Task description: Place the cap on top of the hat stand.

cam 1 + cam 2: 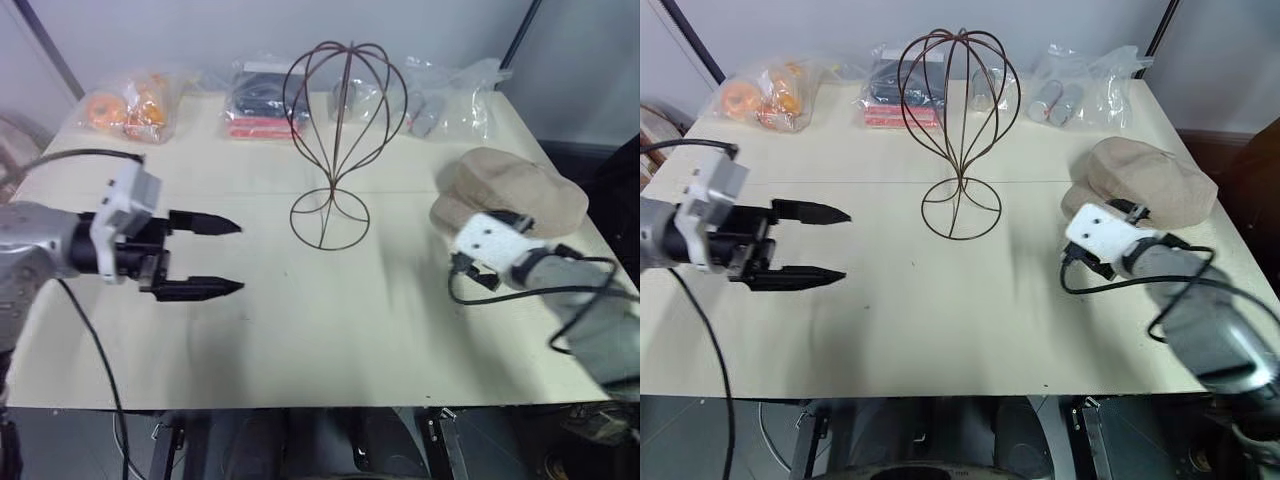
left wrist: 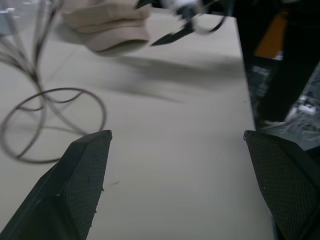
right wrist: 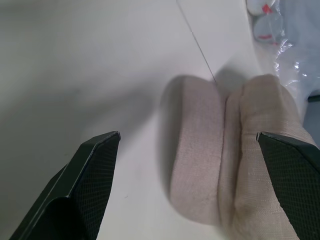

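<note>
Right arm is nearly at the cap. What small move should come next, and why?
Probably ease the right gripper a little further forward so its open fingers straddle the cap's brim edge, then close. The cap lies flat on the table, not yet gripped, directly ahead of that gripper in the right wrist view. The hat stand stands bare, and the left gripper hovers open, apart from both.

No text is readable; the bagged items [image 1: 262, 98] perhaps carry labels.
</note>
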`<state>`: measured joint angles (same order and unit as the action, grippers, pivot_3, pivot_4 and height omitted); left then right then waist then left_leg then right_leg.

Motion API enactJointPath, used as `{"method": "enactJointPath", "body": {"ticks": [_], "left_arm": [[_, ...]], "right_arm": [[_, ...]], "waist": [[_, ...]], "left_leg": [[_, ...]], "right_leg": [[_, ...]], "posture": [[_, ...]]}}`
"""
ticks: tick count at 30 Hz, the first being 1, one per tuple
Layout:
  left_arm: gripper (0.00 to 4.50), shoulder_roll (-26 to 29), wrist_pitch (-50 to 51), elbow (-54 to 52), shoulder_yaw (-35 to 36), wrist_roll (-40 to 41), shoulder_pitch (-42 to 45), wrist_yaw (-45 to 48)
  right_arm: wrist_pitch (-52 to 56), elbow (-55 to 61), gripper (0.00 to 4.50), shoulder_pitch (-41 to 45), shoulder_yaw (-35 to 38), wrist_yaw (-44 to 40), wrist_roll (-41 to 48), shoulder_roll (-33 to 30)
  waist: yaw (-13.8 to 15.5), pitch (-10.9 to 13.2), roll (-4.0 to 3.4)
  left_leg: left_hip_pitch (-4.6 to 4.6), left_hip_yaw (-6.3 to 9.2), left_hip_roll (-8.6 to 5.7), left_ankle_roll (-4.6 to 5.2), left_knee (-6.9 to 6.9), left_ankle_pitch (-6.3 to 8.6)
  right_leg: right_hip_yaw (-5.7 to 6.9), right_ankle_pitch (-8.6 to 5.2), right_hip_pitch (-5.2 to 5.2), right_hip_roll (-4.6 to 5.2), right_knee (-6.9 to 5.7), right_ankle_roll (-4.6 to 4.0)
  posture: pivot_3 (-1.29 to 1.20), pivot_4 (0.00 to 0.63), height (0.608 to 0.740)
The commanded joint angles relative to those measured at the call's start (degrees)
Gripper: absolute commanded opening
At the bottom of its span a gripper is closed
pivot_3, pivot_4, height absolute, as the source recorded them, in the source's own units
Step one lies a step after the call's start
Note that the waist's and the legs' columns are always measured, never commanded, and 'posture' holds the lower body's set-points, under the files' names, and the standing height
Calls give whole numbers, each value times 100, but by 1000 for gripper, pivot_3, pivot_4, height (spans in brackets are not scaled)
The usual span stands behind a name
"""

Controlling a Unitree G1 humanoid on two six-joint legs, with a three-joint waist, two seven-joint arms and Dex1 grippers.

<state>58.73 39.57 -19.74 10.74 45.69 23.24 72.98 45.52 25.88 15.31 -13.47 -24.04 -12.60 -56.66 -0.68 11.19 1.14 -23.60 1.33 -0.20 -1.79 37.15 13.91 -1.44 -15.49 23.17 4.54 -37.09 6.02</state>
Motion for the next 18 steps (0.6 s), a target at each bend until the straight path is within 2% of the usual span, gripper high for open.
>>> {"method": "enactJointPath", "body": {"ticks": [1, 9, 16, 18], "left_arm": [[4437, -75, 28, -99, -122, 36, 312, -114], [4437, -251, 292, -195, -292, 193, 732, -333], [4437, -239, 412, -220, -276, 220, 847, -422], [4500, -230, 466, -268, -240, 260, 843, -452]], "right_arm": [[72, -590, 4456, 395, -377, 478, -920, 277], [-683, -2392, 4456, 1028, -640, 937, -1492, 1172], [-1417, -3464, 4456, 1285, -632, 1098, -1678, 1592], [-1583, -3642, 3579, 1309, -580, 1125, -1708, 1643]], "waist": [[-11, 0, 0], [-49, 0, 0], [-54, -7, 12], [-52, -8, 13]], "left_leg": [[0, 0, 0, 0, 0, 0], [1, 3, 2, 0, -3, 0], [13, 5, 2, 0, -1, 0], [15, 6, 2, 0, -1, 0]], "right_leg": [[0, 0, 0, -1, 0, 1], [1, 12, 2, -9, -4, 22], [1, 13, -11, -10, -5, 22], [1, 13, -14, -10, -5, 22]], "posture": [[0, 150, 740], [0, 150, 740], [0, 150, 740], [0, 150, 740]]}}
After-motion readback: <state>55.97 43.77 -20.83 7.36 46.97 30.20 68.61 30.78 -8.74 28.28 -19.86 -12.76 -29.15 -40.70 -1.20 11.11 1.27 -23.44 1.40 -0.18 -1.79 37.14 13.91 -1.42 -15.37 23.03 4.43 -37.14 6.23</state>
